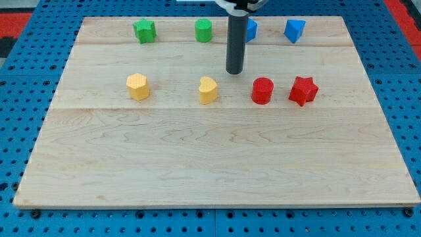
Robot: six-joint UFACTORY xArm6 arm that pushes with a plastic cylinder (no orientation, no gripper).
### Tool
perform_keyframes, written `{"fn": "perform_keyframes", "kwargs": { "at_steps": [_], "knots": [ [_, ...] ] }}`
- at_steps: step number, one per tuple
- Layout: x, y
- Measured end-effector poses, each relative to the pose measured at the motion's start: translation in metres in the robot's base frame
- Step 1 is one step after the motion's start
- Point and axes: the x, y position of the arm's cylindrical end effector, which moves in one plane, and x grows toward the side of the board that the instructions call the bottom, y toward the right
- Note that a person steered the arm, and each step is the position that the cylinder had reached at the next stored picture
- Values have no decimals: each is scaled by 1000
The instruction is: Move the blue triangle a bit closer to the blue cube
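Pale, smooth wooden board (217, 164) with visible grain rests on a blue perforated base (20, 99)
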Motion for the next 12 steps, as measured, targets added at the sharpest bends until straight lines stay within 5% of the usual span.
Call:
{"fn": "perform_keyframes", "kwargs": {
  "at_steps": [3, 6, 8, 11, 12],
  "knots": [
    [0, -3],
    [-48, 129],
    [-83, 161],
    [-101, 108],
    [-101, 133]
  ]
}}
